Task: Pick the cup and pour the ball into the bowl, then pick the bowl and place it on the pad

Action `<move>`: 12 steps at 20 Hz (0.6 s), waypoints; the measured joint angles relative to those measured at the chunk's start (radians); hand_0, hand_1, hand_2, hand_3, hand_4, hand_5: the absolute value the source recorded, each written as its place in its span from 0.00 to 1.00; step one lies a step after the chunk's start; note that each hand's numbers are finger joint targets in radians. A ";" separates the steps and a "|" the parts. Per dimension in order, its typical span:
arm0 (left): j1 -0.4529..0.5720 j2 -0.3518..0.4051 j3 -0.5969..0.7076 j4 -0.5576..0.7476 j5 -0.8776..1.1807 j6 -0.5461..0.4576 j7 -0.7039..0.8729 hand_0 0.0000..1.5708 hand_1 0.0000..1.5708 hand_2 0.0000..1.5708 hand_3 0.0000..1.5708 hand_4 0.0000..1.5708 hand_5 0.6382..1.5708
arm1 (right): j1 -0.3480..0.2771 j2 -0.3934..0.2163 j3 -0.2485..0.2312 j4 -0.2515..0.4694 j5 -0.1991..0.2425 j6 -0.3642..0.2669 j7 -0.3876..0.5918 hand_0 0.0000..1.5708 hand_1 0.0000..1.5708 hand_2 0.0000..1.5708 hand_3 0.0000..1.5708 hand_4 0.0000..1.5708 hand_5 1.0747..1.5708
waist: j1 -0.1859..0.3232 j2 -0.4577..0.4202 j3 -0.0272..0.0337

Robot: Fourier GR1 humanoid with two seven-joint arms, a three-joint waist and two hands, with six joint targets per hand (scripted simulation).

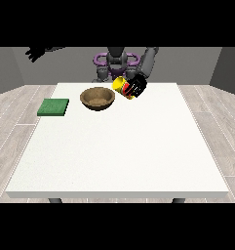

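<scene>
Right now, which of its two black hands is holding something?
The hand at the view's right, curled round the tilted yellow cup; the other hand is raised and holds nothing.

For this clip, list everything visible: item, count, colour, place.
Large white table: one, white, fills the middle of the view.
Brown wooden bowl: one, brown, far part of the table, left of centre.
Flat green square pad: one, green, at the table's left edge.
Yellow cup: one, yellow with red, tilted toward the bowl, held above the table.
Robot hand at the view's right: one, black, curled round the cup.
Robot hand at the view's left: one, black, raised, away from the table.
</scene>
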 measured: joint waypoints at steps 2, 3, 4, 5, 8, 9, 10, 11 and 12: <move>-0.047 -0.009 -0.059 0.029 -0.093 0.024 0.100 0.86 0.86 1.00 1.00 0.93 0.96 | -0.009 -0.011 -0.013 0.039 -0.001 0.007 -0.009 0.00 0.00 0.00 0.06 0.43 0.98 | 0.011 -0.010 -0.0003; -0.072 -0.016 -0.083 0.043 -0.134 0.029 0.152 0.86 0.86 1.00 1.00 0.93 0.96 | -0.006 -0.012 -0.014 0.057 -0.001 0.016 -0.018 0.00 0.00 0.00 0.00 0.43 0.98 | 0.013 -0.015 -0.0009; -0.093 -0.026 -0.108 0.052 -0.173 0.028 0.198 0.86 0.86 1.00 1.00 0.93 0.96 | -0.004 -0.018 -0.022 0.082 0.001 0.023 -0.030 0.00 0.00 0.00 0.05 0.44 0.98 | 0.026 -0.021 -0.0013; -0.108 -0.032 -0.129 0.063 -0.207 0.024 0.236 0.86 0.86 1.00 1.00 0.93 0.96 | -0.003 -0.022 -0.029 0.101 0.001 0.028 -0.039 0.00 0.00 0.00 0.00 0.44 0.98 | 0.034 -0.024 -0.0019; -0.164 -0.058 -0.187 0.083 -0.301 -0.009 0.355 0.87 0.87 1.00 1.00 0.93 0.96 | 0.010 -0.043 -0.053 0.166 -0.002 0.064 -0.075 0.00 0.00 0.00 0.00 0.43 0.97 | 0.053 -0.040 -0.0029; -0.188 -0.067 -0.205 0.093 -0.334 -0.017 0.397 0.87 0.87 1.00 1.00 0.94 0.96 | 0.009 -0.049 -0.056 0.179 -0.004 0.077 -0.082 0.00 0.00 0.00 0.00 0.44 0.97 | 0.051 -0.039 -0.0030; -0.208 -0.076 -0.234 0.098 -0.365 -0.035 0.441 0.85 0.85 1.00 1.00 0.94 0.96 | 0.005 -0.057 -0.059 0.202 -0.004 0.085 -0.084 0.00 0.00 0.00 0.08 0.45 0.98 | 0.055 -0.047 -0.0031; -0.225 -0.082 -0.260 0.101 -0.390 -0.048 0.487 0.83 0.83 1.00 1.00 0.94 0.95 | -0.005 -0.049 -0.049 0.205 0.004 0.079 -0.084 0.00 0.00 0.00 0.11 0.45 0.98 | 0.048 -0.051 -0.0033; -0.255 -0.087 -0.282 0.102 -0.417 -0.066 0.533 0.84 0.84 1.00 1.00 0.90 0.98 | -0.014 -0.051 -0.048 0.221 0.007 0.086 -0.094 0.00 0.00 0.00 0.10 0.45 0.98 | 0.044 -0.045 -0.0034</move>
